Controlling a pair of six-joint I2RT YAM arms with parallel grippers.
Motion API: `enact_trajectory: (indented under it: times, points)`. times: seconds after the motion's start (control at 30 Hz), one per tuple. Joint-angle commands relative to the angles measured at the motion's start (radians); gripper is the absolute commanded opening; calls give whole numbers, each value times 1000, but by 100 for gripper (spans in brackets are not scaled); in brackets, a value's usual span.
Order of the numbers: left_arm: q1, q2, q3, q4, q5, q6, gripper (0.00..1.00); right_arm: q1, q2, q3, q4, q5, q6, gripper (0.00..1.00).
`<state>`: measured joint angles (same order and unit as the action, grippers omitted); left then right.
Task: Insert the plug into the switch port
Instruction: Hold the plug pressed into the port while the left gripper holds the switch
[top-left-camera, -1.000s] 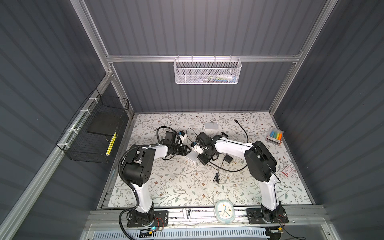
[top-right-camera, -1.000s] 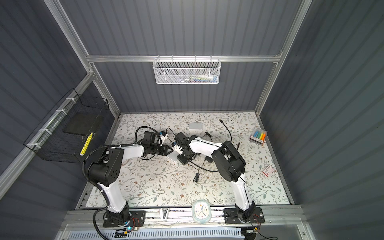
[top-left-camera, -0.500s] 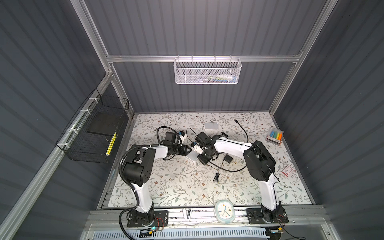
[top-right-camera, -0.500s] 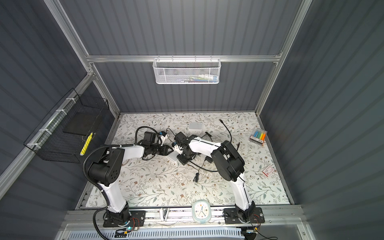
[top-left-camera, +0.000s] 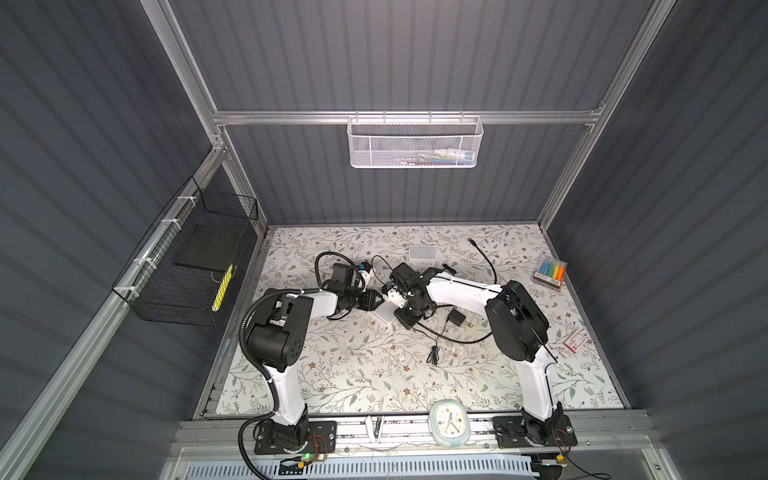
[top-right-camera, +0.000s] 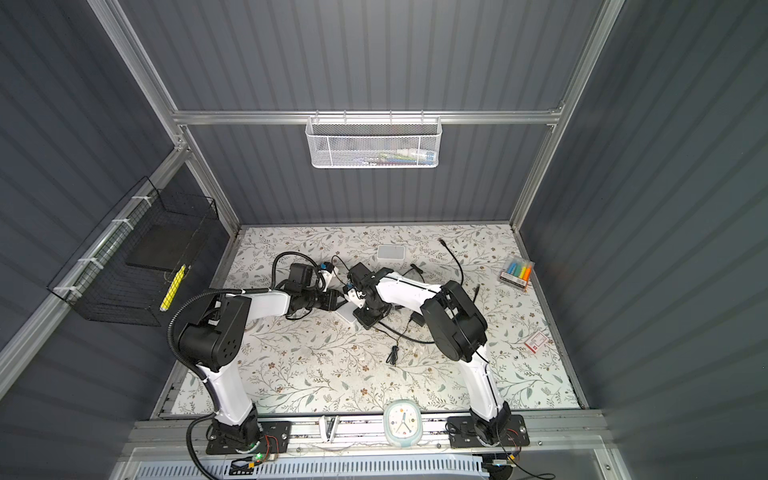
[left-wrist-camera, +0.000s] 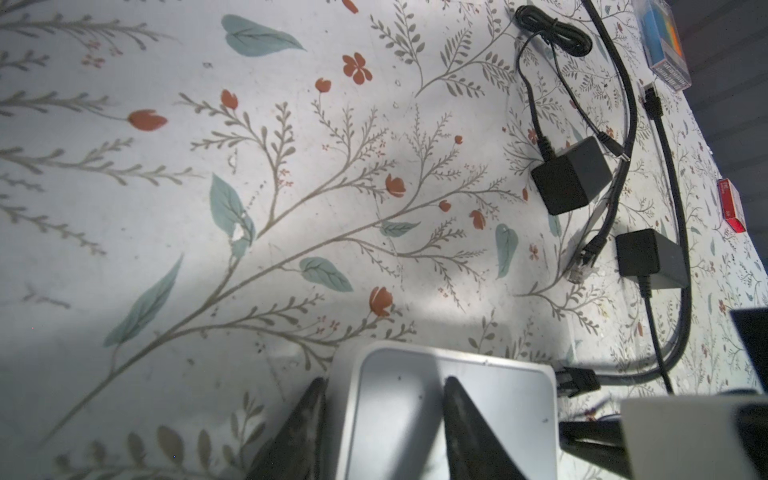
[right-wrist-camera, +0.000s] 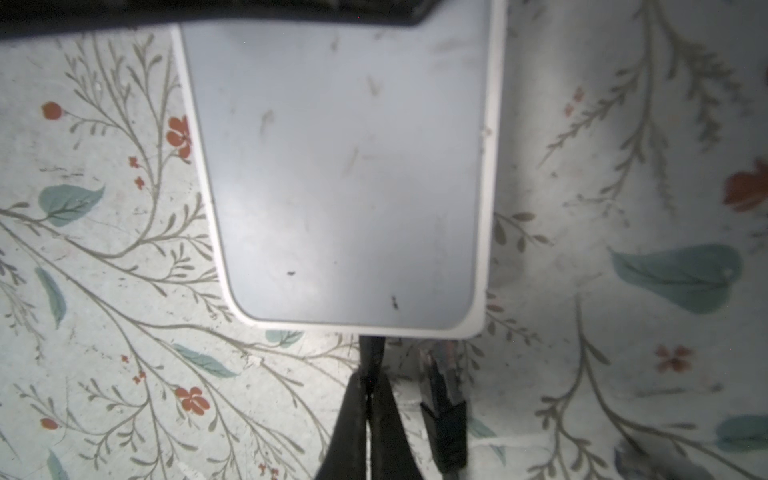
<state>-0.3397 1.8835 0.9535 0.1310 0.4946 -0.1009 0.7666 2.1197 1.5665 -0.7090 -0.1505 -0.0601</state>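
With the left fingers (left-wrist-camera: 305, 436) parted and bracing the switch (left-wrist-camera: 395, 395) on the desk (left-wrist-camera: 291, 166), the right fingers (right-wrist-camera: 349, 432) are closed tight on the plug (right-wrist-camera: 371, 351), its tip at the switch edge just beyond their tips, so insertion looks underway and wants a straight, steady push.

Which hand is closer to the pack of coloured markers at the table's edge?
Right. The right hand pinches the plug on the side of the switch nearer the marker pack. The left hand straddles the switch's opposite end, farther away.
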Motion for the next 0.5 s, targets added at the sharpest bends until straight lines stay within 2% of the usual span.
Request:
enact_trajectory:
  times: [0.0,0.47]
  points:
    - [-94,54,-49,-179,155,-13,45,2,22,84,279,-11,3,0]
    - [-102,50,-79,-143,167,-37,44,-1,34,107,296,11,28,0]
